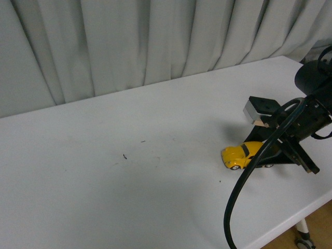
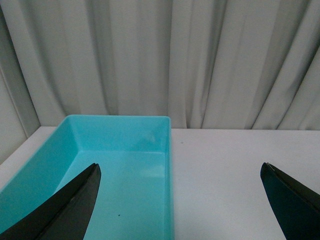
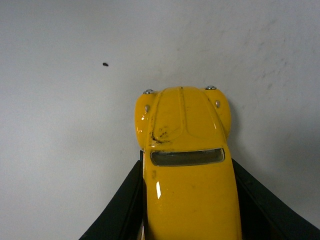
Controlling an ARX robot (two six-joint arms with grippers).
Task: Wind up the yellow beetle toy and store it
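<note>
Winding seems in hand: right gripper (image 1: 265,155) clamps the small rounded yellow beetle toy car (image 1: 239,154), on the white table (image 1: 129,181) at four o'clock. Next, probably drag it backwards. Left gripper (image 2: 180,200) gapes wide above a turquoise plastic bin (image 2: 120,125).

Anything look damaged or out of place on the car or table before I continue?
The beetle has chipped, scuffed paint on its hood, just ahead of the windscreen. A few dark specks lie on the table. Otherwise nothing stands out.
</note>
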